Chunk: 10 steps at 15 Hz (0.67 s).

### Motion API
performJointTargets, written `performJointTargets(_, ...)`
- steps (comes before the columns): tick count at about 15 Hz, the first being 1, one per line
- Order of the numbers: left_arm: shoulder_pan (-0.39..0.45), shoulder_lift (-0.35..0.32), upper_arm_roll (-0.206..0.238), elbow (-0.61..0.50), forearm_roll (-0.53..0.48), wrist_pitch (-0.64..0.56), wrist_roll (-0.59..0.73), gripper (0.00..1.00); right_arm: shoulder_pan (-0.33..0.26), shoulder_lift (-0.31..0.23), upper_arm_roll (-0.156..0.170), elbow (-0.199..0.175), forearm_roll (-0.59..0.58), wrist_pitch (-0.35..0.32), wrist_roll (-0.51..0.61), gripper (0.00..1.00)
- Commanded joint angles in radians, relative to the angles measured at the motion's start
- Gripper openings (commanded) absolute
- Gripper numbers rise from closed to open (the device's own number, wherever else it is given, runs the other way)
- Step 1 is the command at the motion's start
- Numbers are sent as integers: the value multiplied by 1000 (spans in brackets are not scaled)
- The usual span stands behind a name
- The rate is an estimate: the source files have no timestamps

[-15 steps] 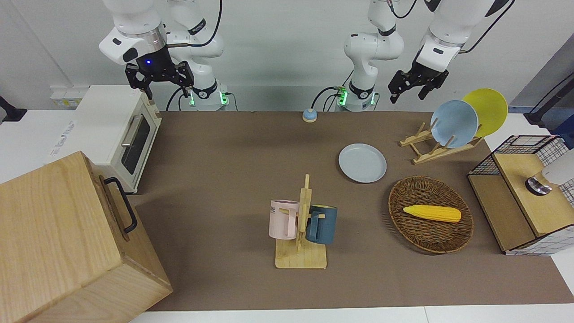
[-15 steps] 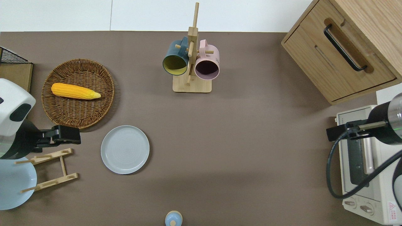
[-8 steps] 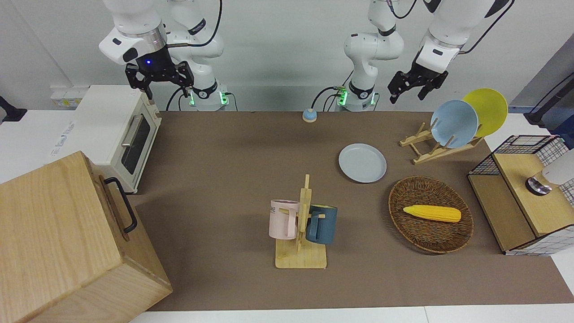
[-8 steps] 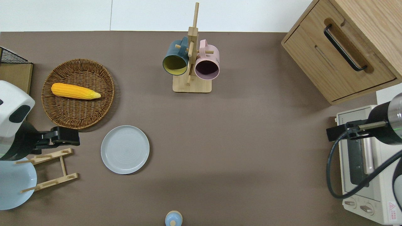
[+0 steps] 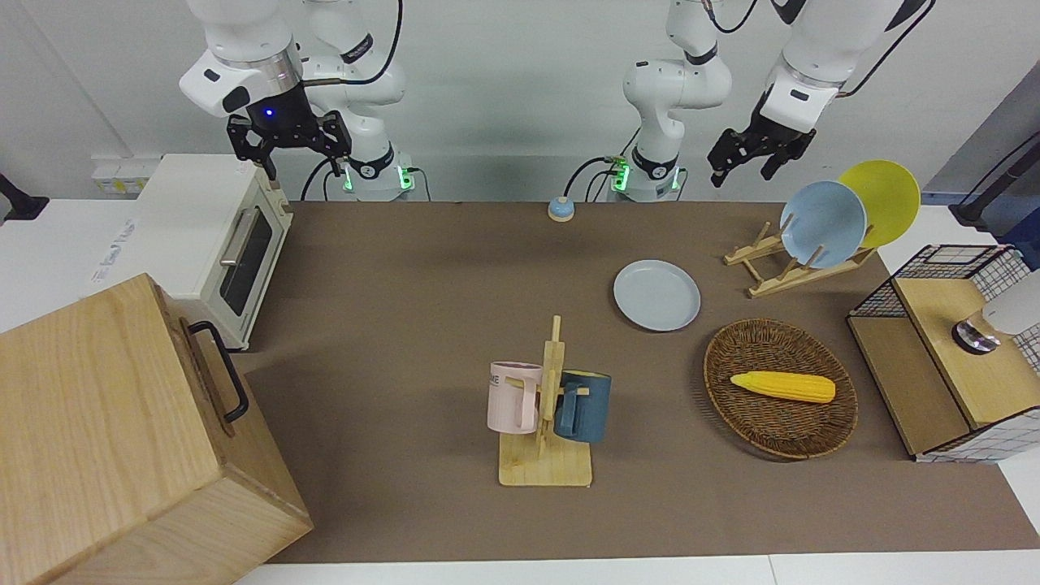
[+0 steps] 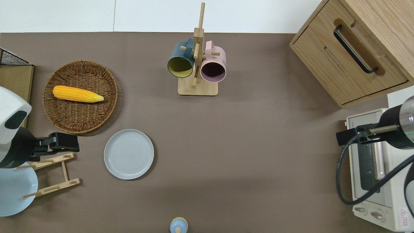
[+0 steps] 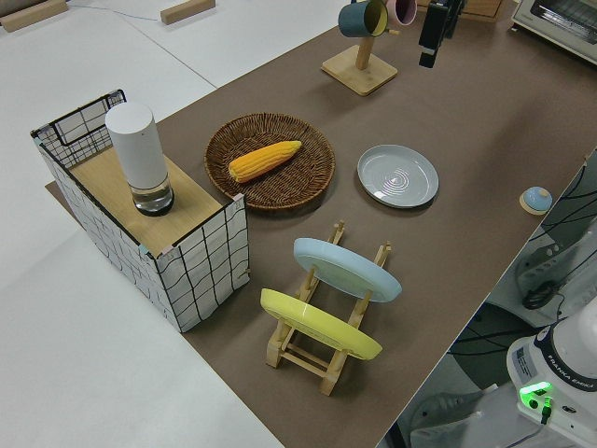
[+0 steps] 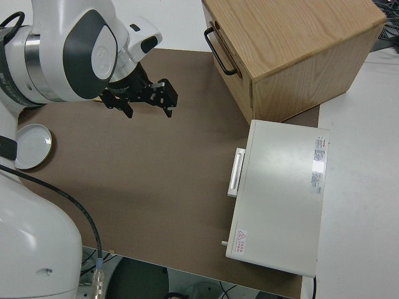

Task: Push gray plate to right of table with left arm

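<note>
I am holding my left tool (image 5: pixel 749 159), fingers spread and empty, over the wooden rack (image 6: pixel 51 174); the gray plate (image 6: pixel 128 154) is sitting unmoved, not yet pushed.

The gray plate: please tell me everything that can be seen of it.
The gray plate is round, shallow and pale gray with a low raised rim, plain and empty. It lies flat on the brown table, apart from the wicker basket and the wooden plate rack. Nothing touches it but the table.
</note>
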Motion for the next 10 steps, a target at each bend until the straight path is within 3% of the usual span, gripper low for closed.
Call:
performJointTargets(1, 8, -45, 3, -59, 17, 18, 14, 995, -24, -10, 19, 1, -8, -15, -8, 996)
performJointTargets(4, 8, -68, 9, -129, 17, 72, 23, 993, -24, -10, 19, 1, -8, -15, -8, 996)
performJointTargets(7, 7, -57, 14, -278, 17, 186, 64, 995, -24, -10, 19, 1, -8, -15, -8, 996)
performJointTargets(10, 10, -33, 41, -332, 17, 259, 87, 995, -24, -10, 19, 1, -8, -16, -8, 996)
